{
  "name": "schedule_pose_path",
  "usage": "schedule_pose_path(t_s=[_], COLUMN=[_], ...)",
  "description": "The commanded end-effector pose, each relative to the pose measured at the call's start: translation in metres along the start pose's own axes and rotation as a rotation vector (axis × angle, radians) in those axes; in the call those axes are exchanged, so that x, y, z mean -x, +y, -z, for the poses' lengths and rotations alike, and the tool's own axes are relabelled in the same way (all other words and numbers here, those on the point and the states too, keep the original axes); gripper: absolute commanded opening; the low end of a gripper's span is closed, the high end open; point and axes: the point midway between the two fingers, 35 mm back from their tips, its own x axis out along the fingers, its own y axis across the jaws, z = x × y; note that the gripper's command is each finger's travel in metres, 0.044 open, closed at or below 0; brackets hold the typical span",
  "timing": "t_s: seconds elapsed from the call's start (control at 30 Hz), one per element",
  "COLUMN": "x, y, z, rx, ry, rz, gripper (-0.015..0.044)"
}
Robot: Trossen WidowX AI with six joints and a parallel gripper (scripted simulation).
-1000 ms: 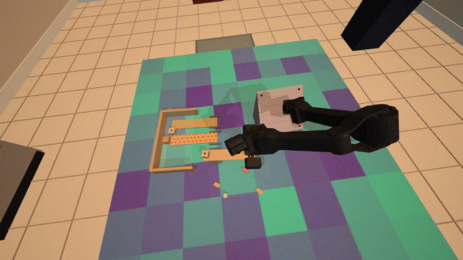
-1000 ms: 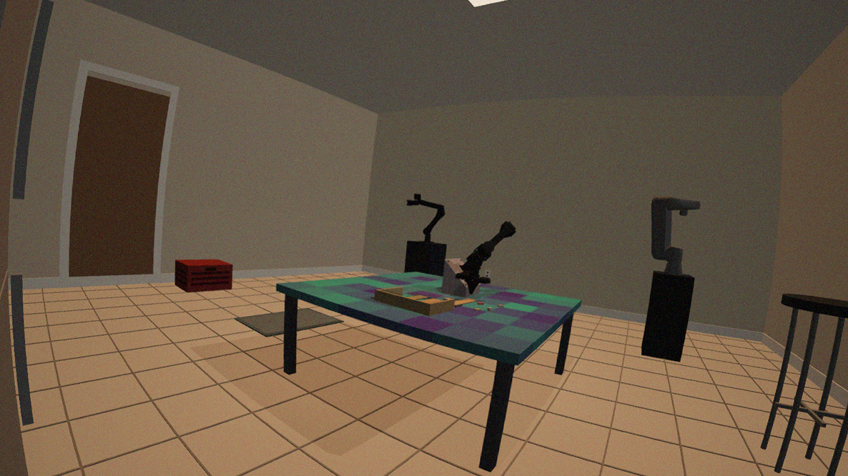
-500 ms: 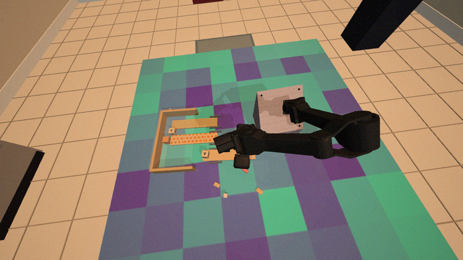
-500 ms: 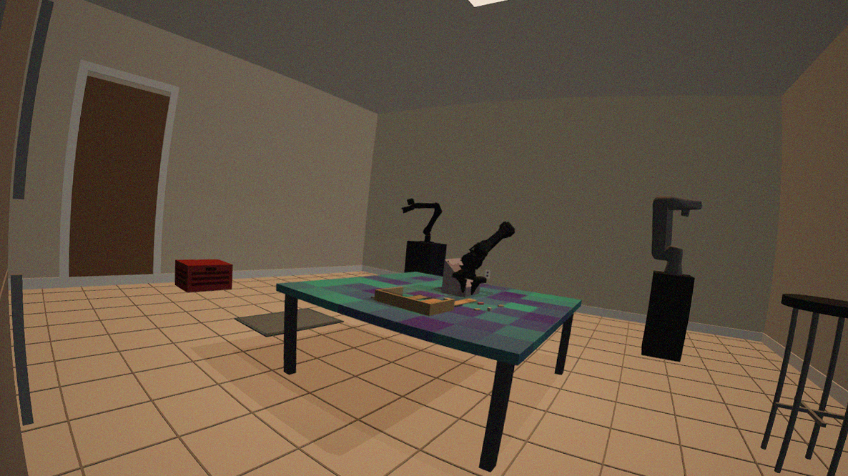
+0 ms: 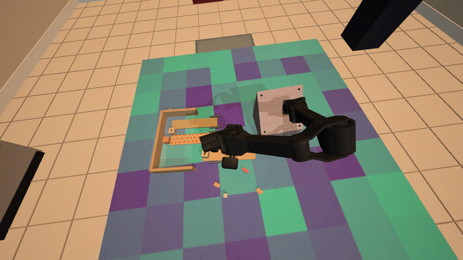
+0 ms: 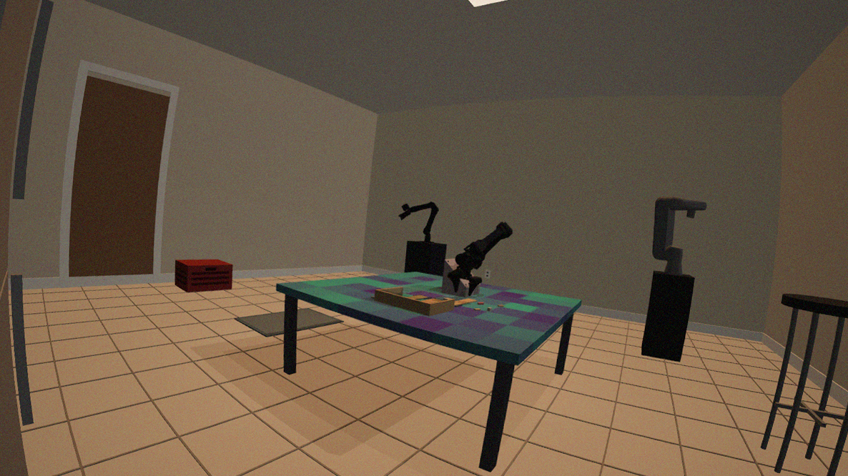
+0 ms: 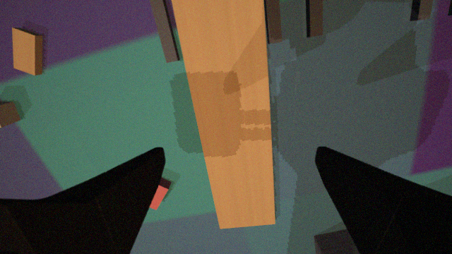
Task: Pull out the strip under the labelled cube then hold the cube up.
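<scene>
The plain orange strip sticks out of the frame's open side, between dark guide rails. A pale cube with a dark letter is at its inner end, partly covered by the arm. A second pale lettered cube is between the inner ends of the yellow checked strip and the orange dotted strip. The small letters are hard to read. My gripper is wide open and empty above the plain strip, with a finger to each side of it in the wrist view. Its tips are hidden in the top view.
A low three-sided wooden frame surrounds the strips' inner ends. An orange cube is by the dotted strip's inner end. A red block and several small pale or orange blocks lie beside the plain strip. The arm's base block stands behind.
</scene>
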Motion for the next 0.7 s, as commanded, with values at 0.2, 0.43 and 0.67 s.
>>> schedule_pose_path(t_s=[0.2, 0.43, 0.67], x=[0.004, 0.007, 0.009], y=[0.004, 0.008, 0.011], z=[-0.033, -0.054, -0.074], rx=[0.004, 0.005, 0.006], ry=[-0.006, -0.007, -0.008], rz=[-0.005, -0.005, -0.005], gripper=[0.0440, 0.0440, 0.0440])
